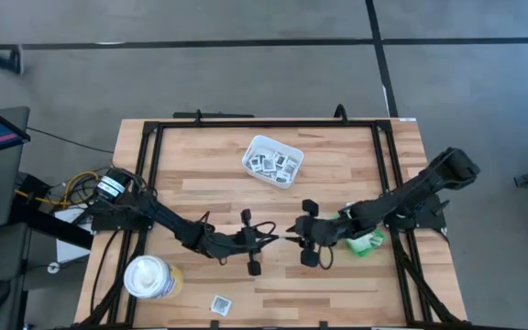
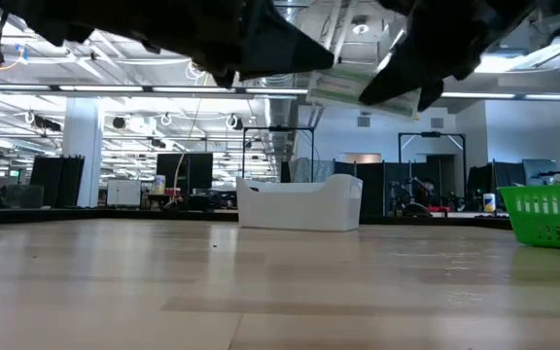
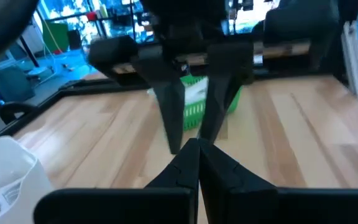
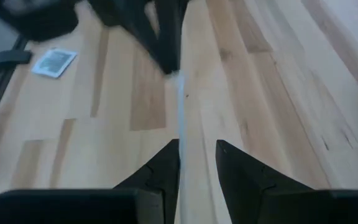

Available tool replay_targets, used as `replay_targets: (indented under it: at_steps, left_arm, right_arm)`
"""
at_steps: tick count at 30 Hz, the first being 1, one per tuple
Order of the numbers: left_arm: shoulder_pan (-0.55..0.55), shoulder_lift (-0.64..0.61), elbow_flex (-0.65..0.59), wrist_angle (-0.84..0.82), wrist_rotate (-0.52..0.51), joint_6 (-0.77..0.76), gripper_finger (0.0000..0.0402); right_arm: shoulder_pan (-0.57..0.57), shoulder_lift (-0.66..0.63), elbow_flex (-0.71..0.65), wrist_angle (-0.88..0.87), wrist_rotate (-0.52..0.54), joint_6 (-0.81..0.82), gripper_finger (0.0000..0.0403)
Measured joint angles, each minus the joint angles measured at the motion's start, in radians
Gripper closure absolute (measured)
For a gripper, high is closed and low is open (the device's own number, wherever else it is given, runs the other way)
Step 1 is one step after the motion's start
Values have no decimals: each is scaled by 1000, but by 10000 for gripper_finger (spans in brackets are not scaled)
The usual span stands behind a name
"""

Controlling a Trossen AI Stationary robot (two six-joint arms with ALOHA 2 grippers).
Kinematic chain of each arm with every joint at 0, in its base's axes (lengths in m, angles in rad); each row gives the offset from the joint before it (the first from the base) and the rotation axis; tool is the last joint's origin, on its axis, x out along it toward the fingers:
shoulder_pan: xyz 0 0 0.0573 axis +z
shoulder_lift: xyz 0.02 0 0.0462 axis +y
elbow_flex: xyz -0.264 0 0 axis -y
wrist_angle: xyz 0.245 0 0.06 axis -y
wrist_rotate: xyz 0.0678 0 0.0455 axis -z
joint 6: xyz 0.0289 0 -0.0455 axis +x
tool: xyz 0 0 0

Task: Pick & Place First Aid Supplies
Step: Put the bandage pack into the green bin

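Observation:
Above the table's middle my two grippers meet tip to tip. My left gripper (image 1: pixel 276 239) is shut on a thin flat white packet (image 4: pixel 179 115), one of the first aid supplies, which shows edge-on in the right wrist view and as a pale slab (image 2: pixel 336 87) in the low view. My right gripper (image 4: pixel 197 152) stands open around the packet's free end, which runs along the inner face of one finger; I cannot tell whether it touches. Another square packet (image 1: pixel 220 303) lies flat near the table's front edge. My left gripper pinches one end of the packet (image 4: pixel 178 79) between its two shut fingertips (image 4: pixel 165 59). The fingers lie level and come from the table's left. The packet sticks out beyond them toward the right gripper, on edge and lifted clear of the table.
A white tray (image 1: pixel 251 152) with several packets stands toward the far middle. The green bin (image 1: pixel 368 242) sits under my right arm. A white-lidded round container (image 1: pixel 148 277) stands at the near left. A black frame (image 1: pixel 246 122) rims the table.

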Motion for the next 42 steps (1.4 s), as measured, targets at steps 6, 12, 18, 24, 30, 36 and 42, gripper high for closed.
replay_targets:
  at_steps: [6, 12, 18, 24, 30, 36, 42]
  left_arm:
    - [4, 13, 0, 6, -1, 6, 398]
    - [5, 11, 0, 6, -1, -1, 392]
    - [11, 11, 0, 6, -1, -12, 387]
    - [10, 11, 0, -1, -1, -13, 386]
    - [10, 11, -1, -10, -1, -13, 386]
    - [10, 11, -2, -11, -1, -53, 386]
    - [10, 10, -2, -11, -1, -58, 385]
  right_arm:
    - [-37, 24, 2, 18, -95, -3, 313]
    - [-38, 17, 2, 11, -149, -43, 389]
    - [-25, 14, 2, -13, -161, -41, 398]
    - [8, -73, 29, -303, -156, 45, 400]
    - [92, -212, 40, -694, -19, 329, 398]
    - [231, -287, 18, -1022, 42, 791, 401]
    - [333, -287, -7, -1142, -27, 1110, 393]
